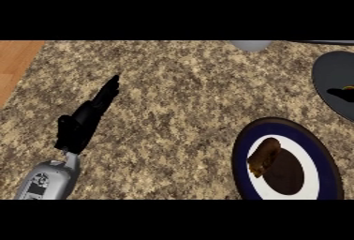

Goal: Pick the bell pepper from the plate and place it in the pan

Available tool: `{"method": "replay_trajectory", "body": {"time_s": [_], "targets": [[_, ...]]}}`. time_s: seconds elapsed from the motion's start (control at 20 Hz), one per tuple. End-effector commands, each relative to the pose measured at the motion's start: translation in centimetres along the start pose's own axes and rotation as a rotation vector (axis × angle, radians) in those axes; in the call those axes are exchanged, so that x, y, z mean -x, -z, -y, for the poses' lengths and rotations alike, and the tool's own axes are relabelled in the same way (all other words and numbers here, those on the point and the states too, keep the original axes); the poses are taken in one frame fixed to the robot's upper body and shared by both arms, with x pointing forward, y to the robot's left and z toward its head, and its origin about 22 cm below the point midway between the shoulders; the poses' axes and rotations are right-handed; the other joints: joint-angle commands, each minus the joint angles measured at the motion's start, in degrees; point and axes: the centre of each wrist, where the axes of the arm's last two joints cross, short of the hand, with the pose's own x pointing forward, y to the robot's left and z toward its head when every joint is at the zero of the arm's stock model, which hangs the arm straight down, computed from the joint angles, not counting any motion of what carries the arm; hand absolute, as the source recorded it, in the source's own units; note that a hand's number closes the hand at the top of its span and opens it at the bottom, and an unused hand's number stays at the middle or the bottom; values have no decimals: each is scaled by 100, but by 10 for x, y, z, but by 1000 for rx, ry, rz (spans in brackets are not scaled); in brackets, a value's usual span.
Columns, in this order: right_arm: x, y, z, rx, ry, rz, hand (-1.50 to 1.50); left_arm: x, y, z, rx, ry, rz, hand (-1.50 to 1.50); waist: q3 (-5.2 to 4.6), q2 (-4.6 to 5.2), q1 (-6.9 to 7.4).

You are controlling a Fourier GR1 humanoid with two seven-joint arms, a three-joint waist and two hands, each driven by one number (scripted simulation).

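Left hand (88,117) rests on the table (180,93), fingers straight, holding nothing; the right hand is partly in view at the pan. In the pan lies the pepper (264,157). Best let go of it, then draw the right hand away from the pan (332,79) at upper right.

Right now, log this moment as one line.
left hand: open, over counter | right hand: at pan, partly in view | bell pepper: in pan | pan: far right
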Motion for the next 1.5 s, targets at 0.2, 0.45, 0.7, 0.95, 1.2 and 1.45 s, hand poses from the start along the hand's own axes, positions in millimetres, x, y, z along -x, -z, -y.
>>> {"method": "replay_trajectory", "body": {"time_s": [0.2, 0.45, 0.7, 0.95, 1.2, 1.45], "targets": [[7, -5, 26, 42, 378, 31, -150, 3, -2, -3, -6, 0, -5, 0, 2, -12, -73], [33, -27, 50, -14, 452, 57, -150, 8, -2, 0, -22, -3, -1, 0, 3, -5, -148], [56, -53, 72, -14, 506, 163, -150, 6, -5, -7, -45, -8, -11, 0, 5, -60, -252], [75, -73, 72, -15, 531, 206, -150, 4, -7, -17, -49, -4, -20, 0, 8, -81, -252], [94, -94, 66, -14, 553, 180, -150, 8, -12, -13, -41, -3, -28, 0, 9, -101, -254], [101, -106, 70, -32, 573, 196, -150, 10, -13, -11, -52, 0, -38, 0, 0, -136, -305]]}}
